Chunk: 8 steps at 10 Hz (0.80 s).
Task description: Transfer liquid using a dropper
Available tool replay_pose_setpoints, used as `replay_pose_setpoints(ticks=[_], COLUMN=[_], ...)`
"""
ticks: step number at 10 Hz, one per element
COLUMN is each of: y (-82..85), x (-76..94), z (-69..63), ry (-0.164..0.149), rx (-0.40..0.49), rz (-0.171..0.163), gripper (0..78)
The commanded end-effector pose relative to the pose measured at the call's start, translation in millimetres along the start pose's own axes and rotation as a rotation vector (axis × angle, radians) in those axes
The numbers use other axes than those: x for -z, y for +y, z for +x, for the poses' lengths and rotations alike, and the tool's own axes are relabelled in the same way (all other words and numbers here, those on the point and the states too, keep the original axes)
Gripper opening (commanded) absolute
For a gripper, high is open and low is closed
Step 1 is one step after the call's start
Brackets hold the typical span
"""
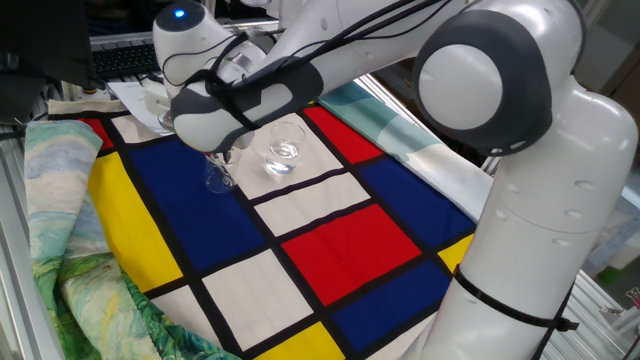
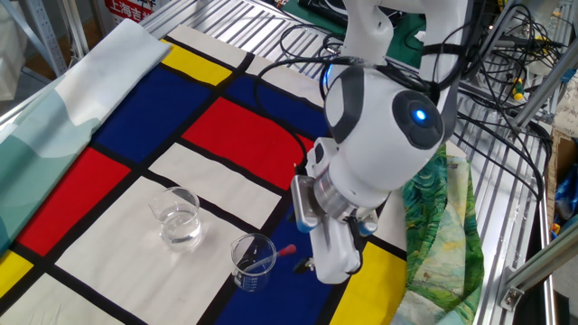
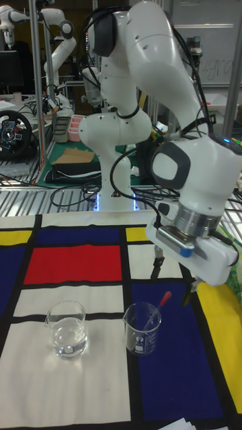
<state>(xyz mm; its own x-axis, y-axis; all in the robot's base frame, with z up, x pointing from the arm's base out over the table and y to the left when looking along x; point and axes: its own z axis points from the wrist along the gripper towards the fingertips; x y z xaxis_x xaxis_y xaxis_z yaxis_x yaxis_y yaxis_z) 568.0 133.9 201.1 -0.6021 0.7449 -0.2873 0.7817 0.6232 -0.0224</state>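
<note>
Gripper poised over the dropper's bulb.

I see my gripper (image 3: 173,275) with fingers spread apart, holding nothing, just above and beside the beaker (image 3: 142,328). Beyond the beaker from it stands the rounder glass (image 3: 66,328), holding the liquid (image 3: 68,340). The dropper (image 3: 156,312) leans in the beaker, red bulb just below my fingertips.

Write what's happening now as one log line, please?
dropper: leaning in beaker, not held | gripper: open, by its bulb | liquid: in round glass

The arm's wrist (image 1: 225,100) hangs over a small beaker (image 1: 219,178) beside a rounder glass (image 1: 283,151).
</note>
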Motion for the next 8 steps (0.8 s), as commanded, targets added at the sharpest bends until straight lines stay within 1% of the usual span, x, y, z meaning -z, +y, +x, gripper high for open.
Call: replay_pose_setpoints(ticks=[1,2,3,4,5,6,8], y=[1.7,1.7,1.7,1.9,1.9,1.7,0.9], x=[-4.9,-6.7,-7.5,-13.1,-15.1,-15.3,-17.3], z=[1.4,1.3,1.2,1.4,1.6,2.1,4.1], ry=[-0.049,-0.063,-0.064,-0.079,-0.089,-0.086,-0.097], rx=[0.023,0.026,0.027,0.032,0.039,0.040,0.047], rz=[0.013,0.022,0.021,0.016,0.024,0.022,0.025], gripper=[77.4,77.4,77.4,77.4,77.4,77.4,77.4])
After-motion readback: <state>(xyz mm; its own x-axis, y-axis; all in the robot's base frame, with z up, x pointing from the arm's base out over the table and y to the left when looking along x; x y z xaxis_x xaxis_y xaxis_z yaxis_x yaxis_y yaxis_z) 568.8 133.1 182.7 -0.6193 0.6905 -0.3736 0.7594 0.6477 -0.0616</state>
